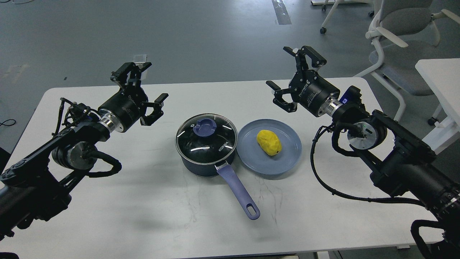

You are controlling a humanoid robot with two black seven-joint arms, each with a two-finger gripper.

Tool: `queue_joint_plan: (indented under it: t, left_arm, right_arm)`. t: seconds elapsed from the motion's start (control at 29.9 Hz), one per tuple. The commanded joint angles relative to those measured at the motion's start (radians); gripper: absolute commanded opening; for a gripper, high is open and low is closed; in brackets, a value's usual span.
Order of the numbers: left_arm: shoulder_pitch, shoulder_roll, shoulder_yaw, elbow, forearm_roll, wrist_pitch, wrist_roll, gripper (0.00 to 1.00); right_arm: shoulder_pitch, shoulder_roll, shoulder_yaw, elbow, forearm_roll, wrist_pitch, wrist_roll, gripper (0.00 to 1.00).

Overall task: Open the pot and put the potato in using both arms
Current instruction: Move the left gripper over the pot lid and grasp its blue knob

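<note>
A: On the tabletop (107, 201) the pot (205, 144) sits mid-scene, lid (206, 133) still on; just right, the potato (268, 142) lies on a plate (287, 162). How best to start?

B: Lift the lid straight up by its knob (205, 126).

A: The pincers?

B: Left pincer (139, 94) and right pincer (297, 79) both hang spread apart, empty, touching nothing.

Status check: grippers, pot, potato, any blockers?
Left gripper and right gripper open, empty. Pot lidded; potato on plate. Nothing blocking.
</note>
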Motion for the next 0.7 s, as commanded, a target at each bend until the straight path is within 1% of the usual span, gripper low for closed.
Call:
queue_joint_plan:
  t: [0.0, 0.07, 0.1, 0.13, 0.2, 0.23, 0.27, 0.33, 0.37, 0.43, 0.47, 0.53, 0.57, 0.6, 0.67]
  left_arm:
    - [0.003, 0.022, 0.001, -0.068, 0.232, 0.024, -0.164, 0.98]
    - [0.003, 0.022, -0.001, -0.090, 0.363, 0.067, -0.241, 0.98]
    - [0.003, 0.014, -0.001, -0.107, 0.497, 0.117, -0.280, 0.98]
    - [0.003, 0.008, -0.001, -0.113, 0.561, 0.143, -0.280, 0.98]
    - [0.003, -0.012, 0.003, -0.148, 0.792, 0.240, -0.280, 0.98]
    - [0.004, -0.015, 0.006, -0.154, 0.850, 0.260, -0.280, 0.98]
    - [0.000, -0.016, 0.030, -0.154, 0.960, 0.295, -0.280, 0.98]
    - [-0.008, -0.016, 0.071, -0.154, 1.076, 0.340, -0.280, 0.98]
    - [-0.014, -0.016, 0.116, -0.154, 1.187, 0.393, -0.280, 0.98]
    - [-0.044, -0.012, 0.192, -0.148, 1.330, 0.446, -0.280, 0.98]
    - [-0.077, -0.004, 0.252, -0.144, 1.395, 0.446, -0.280, 0.98]
    - [-0.114, 0.000, 0.309, -0.134, 1.446, 0.446, -0.280, 0.98]
    - [-0.140, 0.002, 0.344, -0.109, 1.486, 0.446, -0.280, 0.98]
    - [-0.147, 0.002, 0.357, -0.092, 1.507, 0.446, -0.280, 0.98]
    - [-0.157, -0.004, 0.369, -0.032, 1.643, 0.452, -0.280, 0.98]
  right_arm:
    - [-0.008, -0.018, 0.004, 0.000, 0.000, -0.019, 0.000, 1.00]
    - [-0.011, -0.025, 0.007, 0.000, 0.000, -0.019, 0.000, 1.00]
    - [-0.015, -0.029, 0.016, 0.000, 0.002, -0.019, 0.000, 1.00]
    - [-0.017, -0.032, 0.024, 0.000, 0.000, -0.021, 0.000, 1.00]
    - [-0.021, -0.043, 0.062, -0.005, 0.002, -0.026, -0.002, 1.00]
    - [-0.026, -0.043, 0.068, -0.008, 0.002, -0.027, -0.002, 1.00]
    - [-0.032, -0.045, 0.077, -0.019, 0.003, -0.027, -0.002, 1.00]
    - [-0.038, -0.045, 0.084, -0.022, 0.003, -0.029, -0.002, 1.00]
    - [-0.047, -0.045, 0.097, -0.022, 0.003, -0.029, -0.002, 1.00]
    - [-0.070, -0.043, 0.120, -0.020, 0.003, -0.029, -0.002, 1.00]
    - [-0.078, -0.045, 0.134, -0.019, 0.003, -0.029, -0.002, 1.00]
    - [-0.084, -0.045, 0.140, -0.019, 0.003, -0.029, -0.002, 1.00]
    - [-0.090, -0.051, 0.143, -0.019, 0.003, -0.029, -0.002, 1.00]
    - [-0.094, -0.052, 0.143, -0.019, 0.003, -0.029, -0.002, 1.00]
    - [-0.100, -0.061, 0.146, -0.017, 0.005, -0.029, 0.000, 1.00]
